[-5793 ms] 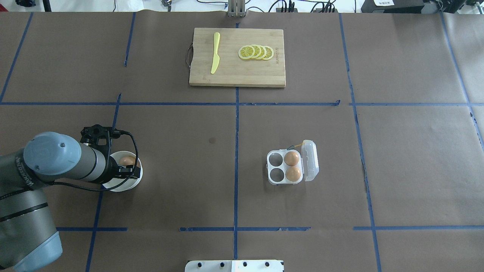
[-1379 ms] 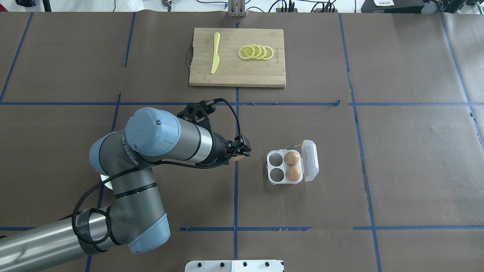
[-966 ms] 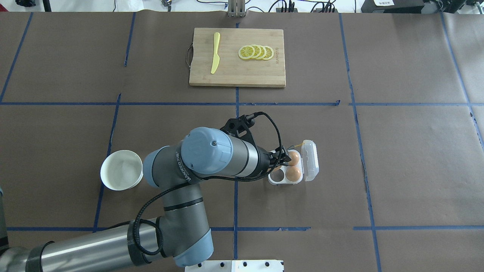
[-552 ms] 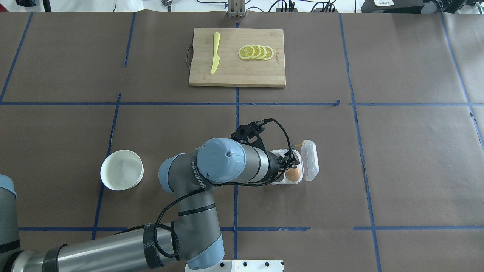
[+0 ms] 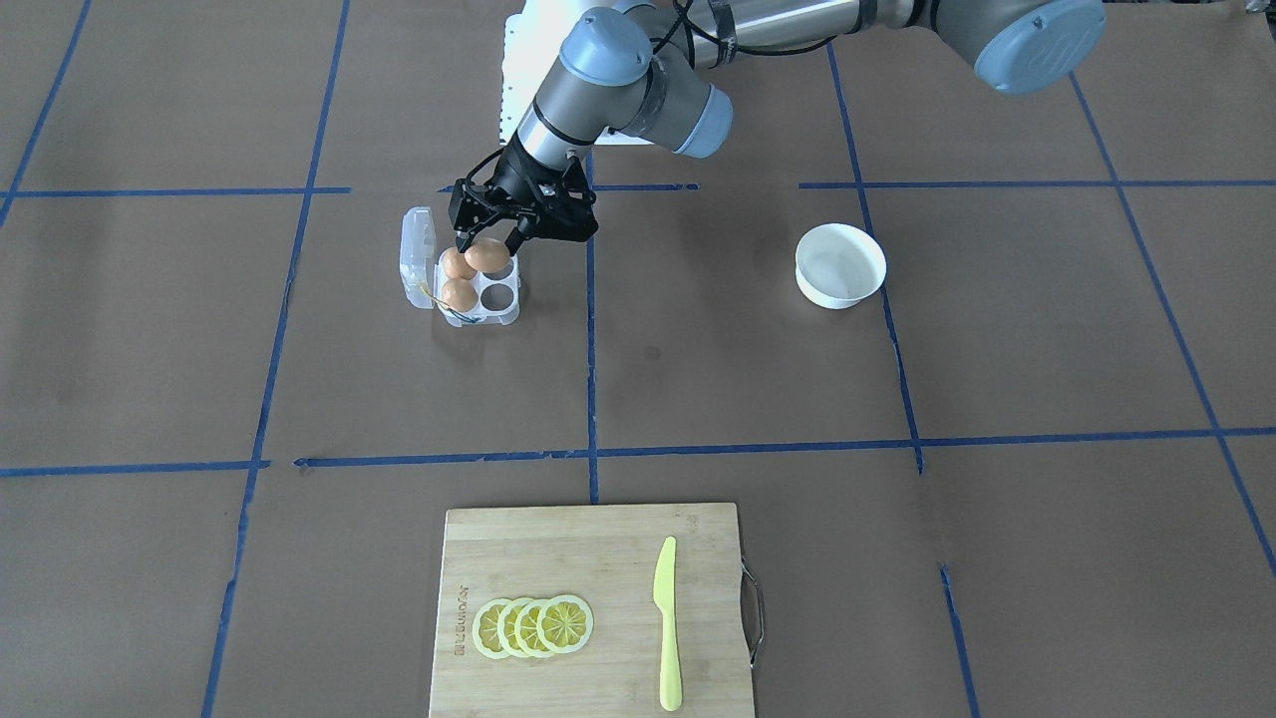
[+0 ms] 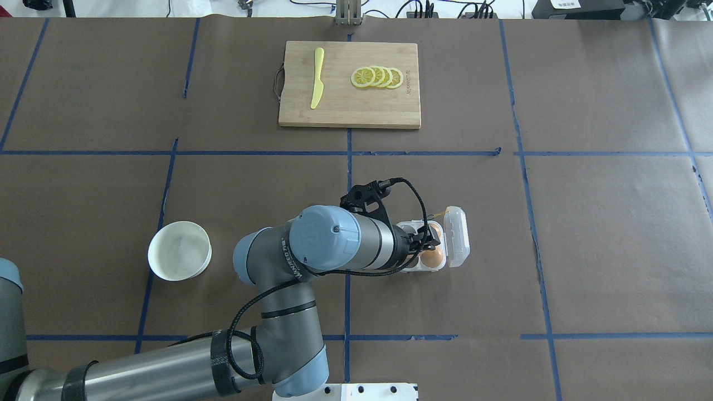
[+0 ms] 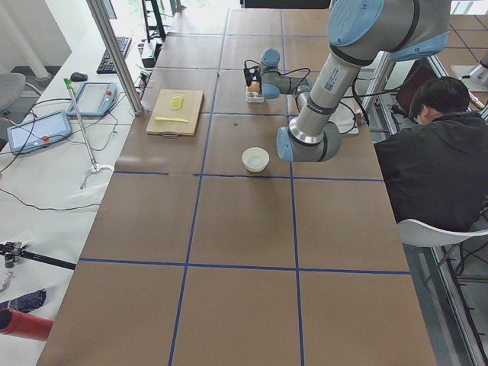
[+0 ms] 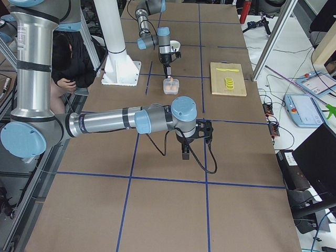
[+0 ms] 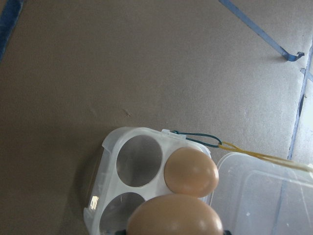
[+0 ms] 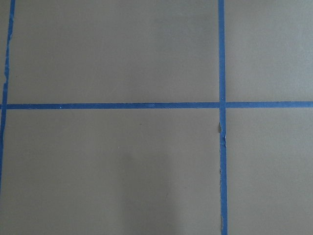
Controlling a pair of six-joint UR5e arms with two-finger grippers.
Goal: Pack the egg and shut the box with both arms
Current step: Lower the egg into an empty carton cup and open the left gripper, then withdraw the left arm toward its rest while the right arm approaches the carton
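My left gripper (image 5: pixel 488 242) is shut on a light-brown egg (image 5: pixel 486 255) and holds it just above the clear box (image 5: pixel 499 295), beside the two eggs seated there (image 5: pixel 458 295). In the left wrist view the held egg (image 9: pixel 173 215) fills the bottom edge, above one seated egg (image 9: pixel 190 172) and two empty cups (image 9: pixel 141 160). The lid (image 5: pixel 417 257) lies open, with the yellow cord (image 9: pixel 254 154) at the hinge side. In the overhead view the arm covers much of the box (image 6: pixel 405 229). My right gripper (image 8: pixel 185 153) hangs over bare table far from the box; I cannot tell whether it is open.
An empty white bowl (image 5: pixel 837 296) stands on the robot's left of the box, also in the overhead view (image 6: pixel 154 262). A wooden cutting board (image 5: pixel 618 558) with a yellow knife (image 5: pixel 666 618) and lemon slices (image 5: pixel 533 625) lies at the far side.
My left arm lifted the egg out of the white bowl and carried it rightwards to above the box. In the last half second it has hardly moved.
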